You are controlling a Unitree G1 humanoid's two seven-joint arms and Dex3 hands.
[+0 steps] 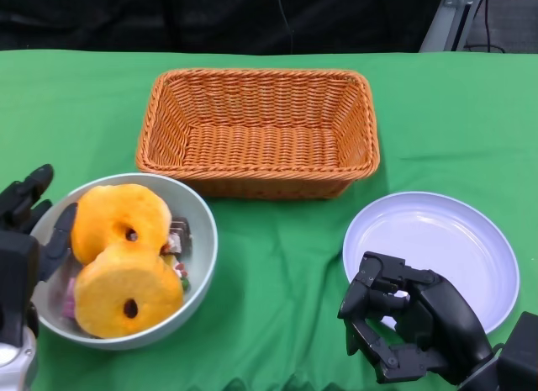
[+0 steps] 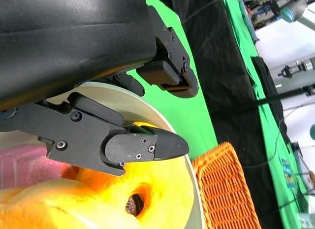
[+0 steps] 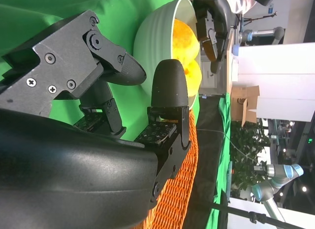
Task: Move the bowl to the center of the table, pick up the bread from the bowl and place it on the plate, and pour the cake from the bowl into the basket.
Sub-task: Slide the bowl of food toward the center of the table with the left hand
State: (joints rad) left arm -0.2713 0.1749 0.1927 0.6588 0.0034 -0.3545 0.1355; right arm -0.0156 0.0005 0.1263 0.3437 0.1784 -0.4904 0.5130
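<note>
The bowl (image 1: 126, 265) sat on the green surface (image 1: 277, 273) to the near left of the basket (image 1: 259, 130), well off the surface's middle, so the first step looked not yet done. It held two orange ring-shaped breads (image 1: 122, 256), one lying partly over the other, with small wrapped cakes (image 1: 178, 240) tucked beside them toward the basket side.

The relation that mattered: the bowl lay directly against the left hand (image 1: 29, 240), on that hand's side toward the basket. That hand's fingers (image 2: 142, 147) straddled the rim, one reaching over the inside above the bread, the others outside the wall; whether they actually clamped the rim could not be told.

The right hand (image 1: 403, 324) hung well apart from the bowl, over the near edge of the white plate (image 1: 454, 240), fingers curled inward with nothing in them. The left hand was clearly the nearer one, and the likely push ran from it toward the plate side, below the basket.
</note>
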